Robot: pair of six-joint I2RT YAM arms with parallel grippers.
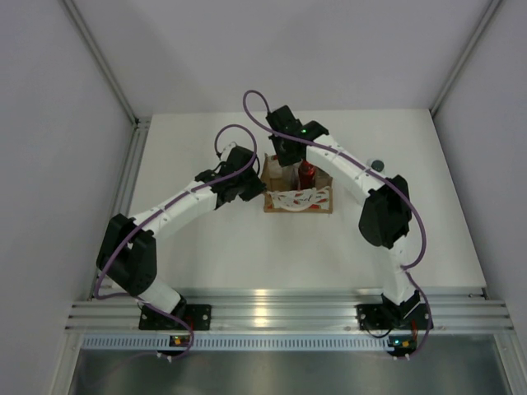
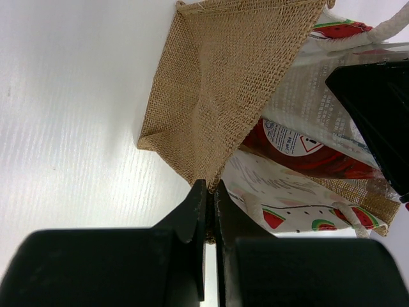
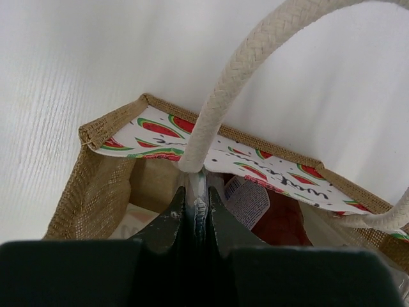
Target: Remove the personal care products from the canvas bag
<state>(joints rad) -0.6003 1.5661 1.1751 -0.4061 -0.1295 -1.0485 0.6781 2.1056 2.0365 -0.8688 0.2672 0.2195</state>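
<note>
The canvas bag stands mid-table, a tan burlap tote with white watermelon-print panels and white rope handles. My left gripper is shut on the bag's burlap edge at its left side. My right gripper reaches into the bag's mouth and is shut on the crimped end of a pale bottle. That bottle's printed body shows in the left wrist view. The red bottle with a white label lies inside the bag beside it, and also shows in the left wrist view. The third bottle is hidden.
A small dark round object sits on the white table behind the right arm. Metal rails run along the table's left side and near edge. Walls close in at the back and sides.
</note>
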